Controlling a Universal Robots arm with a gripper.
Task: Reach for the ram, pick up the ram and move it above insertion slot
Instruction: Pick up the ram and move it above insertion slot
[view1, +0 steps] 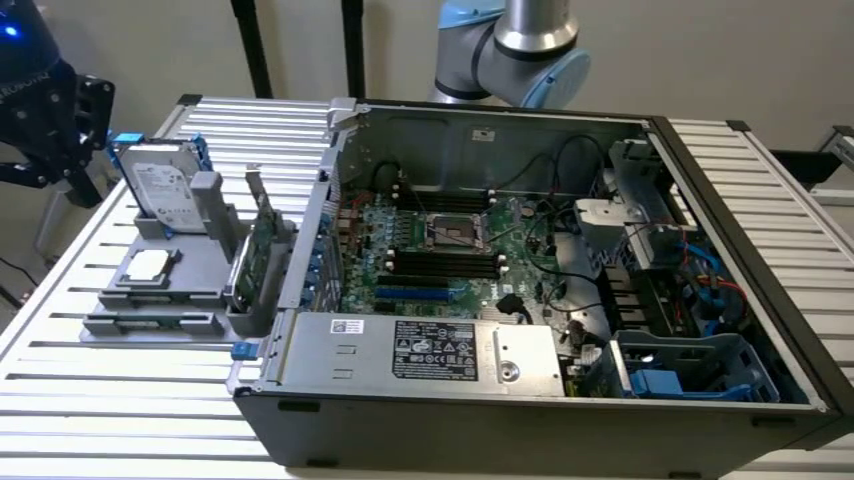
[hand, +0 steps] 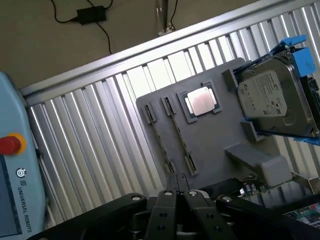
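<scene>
Grey holder tray (view1: 127, 298) (hand: 215, 135) on the slatted table (view1: 134, 400) (hand: 100, 150), just beside the open computer case (view1: 534, 430), on the exterior view's left.

In the tray:
- Hard drive (view1: 163, 185) (hand: 272, 102) with blue rails, propped upright at the back end.
- Processor chip (view1: 150, 262) (hand: 201, 101), flat in a square recess in the middle.
- Expansion card (view1: 260, 265), standing on edge along the side nearest the case wall.
- The ram (view1: 150, 321) — a thin dark-green strip, probably on edge — down in the long narrow slot at the front end.
- Two such long slots seen side by side from the wrist; cannot tell there which one is filled.

Inside the case:
- Motherboard (view1: 400, 212) flat on the bottom.
- Black memory slots (view1: 441, 262) just in front of the processor socket.
- Grey power supply box (view1: 427, 350) along the front wall.
- Blue plastic cage (view1: 694, 370) in the front corner on the exterior view's right, with loose cables beside it.

Claw (hand: 177, 192) closed, fingertips pressed together, nothing gripped — held above the tray on its card side, off the ram.

Bare slats in front of the tray and on its outer side, but a narrow gap between card and case wall. Table edge beyond the tray in the wrist view, then floor with a power adaptor (hand: 91, 13) and cable. Teach pendant (hand: 15, 190) with a red button on the slats near the tray's ram end. Arm joint (view1: 514, 45) behind the case's back wall.
</scene>
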